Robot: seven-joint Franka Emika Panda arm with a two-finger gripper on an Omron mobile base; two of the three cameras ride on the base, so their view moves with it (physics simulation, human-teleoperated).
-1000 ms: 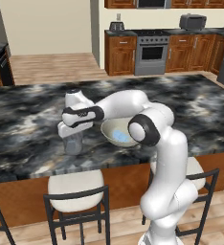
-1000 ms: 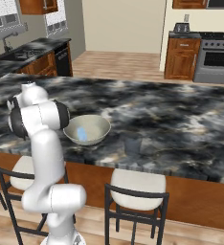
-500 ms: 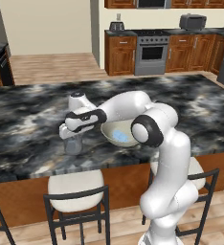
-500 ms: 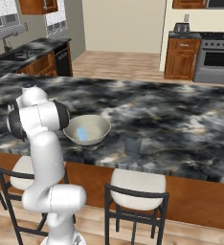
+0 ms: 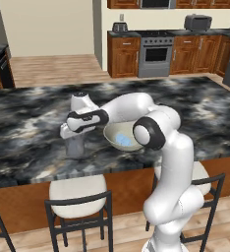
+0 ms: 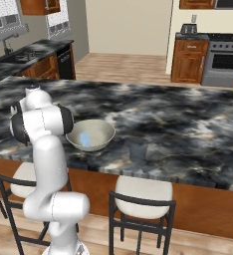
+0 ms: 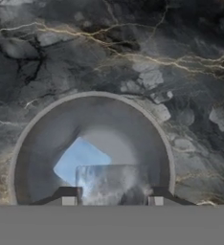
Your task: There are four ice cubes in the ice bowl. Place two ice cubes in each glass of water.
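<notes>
Your gripper (image 7: 112, 198) pinching ice cube (image 7: 111, 184) between its tips, hanging right over mouth of glass (image 7: 92, 148). Another cube (image 7: 80, 160) already sitting in glass, just beside held one. Glass (image 5: 75, 145) stands on marble bench (image 5: 33, 123), directly under hand. Ice bowl (image 5: 121, 137) just beside glass, pale blue cubes (image 6: 85, 140) inside. Second glass (image 6: 138, 151) well apart, past bowl.

Pale beige bowl (image 6: 91, 135), grey translucent glass (image 5: 75, 145), pale blue ice cube (image 7: 80, 160), black-grey marbled counter (image 6: 178, 129).
</notes>
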